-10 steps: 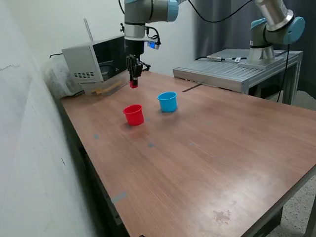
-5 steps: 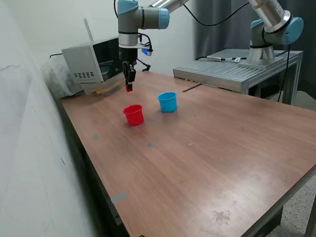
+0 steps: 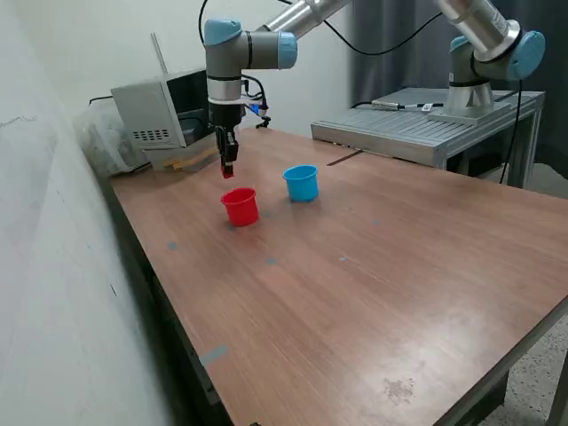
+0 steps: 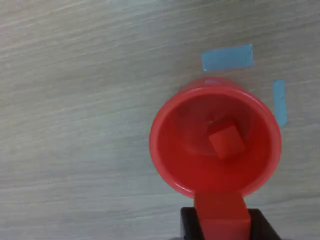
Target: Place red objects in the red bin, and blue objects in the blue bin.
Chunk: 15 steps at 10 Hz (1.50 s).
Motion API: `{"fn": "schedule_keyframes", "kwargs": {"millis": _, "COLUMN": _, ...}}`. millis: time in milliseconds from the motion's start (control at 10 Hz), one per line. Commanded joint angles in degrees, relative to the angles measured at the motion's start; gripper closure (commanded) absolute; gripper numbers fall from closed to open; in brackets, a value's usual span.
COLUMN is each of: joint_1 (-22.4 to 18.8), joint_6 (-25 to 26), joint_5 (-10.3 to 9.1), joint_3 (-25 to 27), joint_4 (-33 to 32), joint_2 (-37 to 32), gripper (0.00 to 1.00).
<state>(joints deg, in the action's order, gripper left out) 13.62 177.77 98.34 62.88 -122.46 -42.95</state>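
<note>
Wrist view, lower centre: the hand [image 4: 221,227] pinches a small, rigid-looking, probably light red cube [image 4: 221,214] by opposite flat faces above the red cup [image 4: 170,150].

Glossy plastic red cup [image 4: 170,150], wood-grain table [image 4: 75,100]

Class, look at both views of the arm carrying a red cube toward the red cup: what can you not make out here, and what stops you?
- Blue cup contents: exterior view, its wall hides the inside; outside the wrist view.
- Blue cubes: seen in neither view.
- Gripper: wrist view's edge cuts off its fingers around the held red cube.
- Cube in the red cup: exterior view, hidden by the cup's wall.
</note>
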Motion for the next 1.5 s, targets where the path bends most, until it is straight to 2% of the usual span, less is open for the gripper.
{"fn": "schedule_keyframes", "kwargs": {"millis": 0, "joint_1": 0.0, "joint_6": 0.1, "joint_5": 0.1, "joint_3": -0.3, "joint_4": -0.1, "joint_2": 0.4, "gripper": 1.0}}
{"fn": "schedule_keyframes", "kwargs": {"millis": 300, "joint_1": 0.5, "joint_6": -0.1, "joint_5": 1.5, "joint_3": 0.4, "joint_4": 0.0, "joint_2": 0.2, "gripper": 1.0}}
{"fn": "schedule_keyframes", "kwargs": {"millis": 600, "joint_1": 0.6, "joint_6": -0.1, "joint_5": 1.68, "joint_3": 0.4, "joint_4": 0.1, "joint_2": -0.6, "gripper": 1.0}}
{"fn": "schedule_keyframes", "kwargs": {"millis": 700, "joint_1": 0.6, "joint_6": 0.0, "joint_5": 1.68, "joint_3": 0.4, "joint_4": 0.0, "joint_2": -0.9, "gripper": 0.0}}
{"fn": "schedule_keyframes", "kwargs": {"millis": 1200, "joint_1": 0.6, "joint_6": -0.1, "joint_5": 1.59, "joint_3": 0.7, "joint_4": 0.3, "joint_2": -1.0, "gripper": 0.0}}
{"fn": "schedule_keyframes", "kwargs": {"millis": 1400, "joint_1": -0.3, "joint_6": -0.6, "joint_5": 1.59, "joint_3": 4.8, "joint_4": 2.1, "joint_2": -6.1, "gripper": 0.0}}
